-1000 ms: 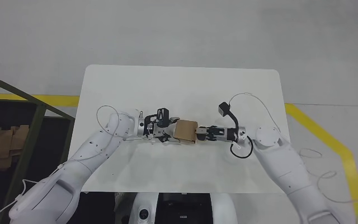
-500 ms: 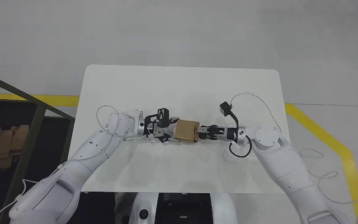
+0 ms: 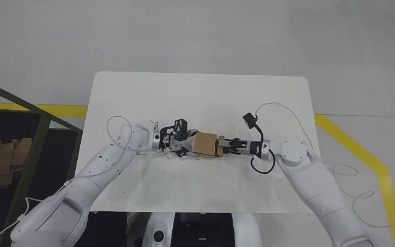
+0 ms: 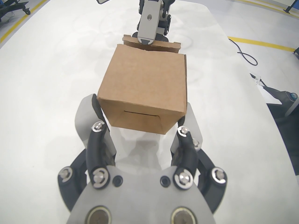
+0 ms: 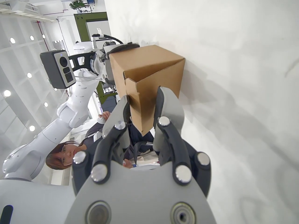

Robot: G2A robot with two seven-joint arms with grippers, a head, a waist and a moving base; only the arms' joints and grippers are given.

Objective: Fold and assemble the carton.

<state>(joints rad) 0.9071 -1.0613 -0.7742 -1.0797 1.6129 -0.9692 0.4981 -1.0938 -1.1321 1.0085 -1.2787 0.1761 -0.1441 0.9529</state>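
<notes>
Item one: carton (image 3: 207, 144), plain brown card, held over about the middle of the white desk (image 3: 136, 92), slightly nearer the desk's front edge than its back edge, and in the right wrist view it is held clear of the desktop. It lies lengthwise between my two arms. Item two: my left claw (image 4: 140, 115), set at the carton's left end, one finger (image 4: 90, 108) against each lower side wall, pressed tight on the card; in the top view it sits just left of the carton (image 3: 185, 146). The end facing this claw shows a recessed brown panel with a thin slit across it. Item three: my right claw (image 5: 142, 108), at the opposite end, its two fingers part open, one each side of a flap (image 5: 140, 99) that juts out from the carton's right end; the flap has a stepped, notched edge. From the left wrist view this same claw stands upright beyond the carton, its tip at the flap's rim. In the top view it lies just right of the carton (image 3: 221, 147). Item four: a yellow floor line (image 3: 62, 111) passing beyond the desk's left edge.
</notes>
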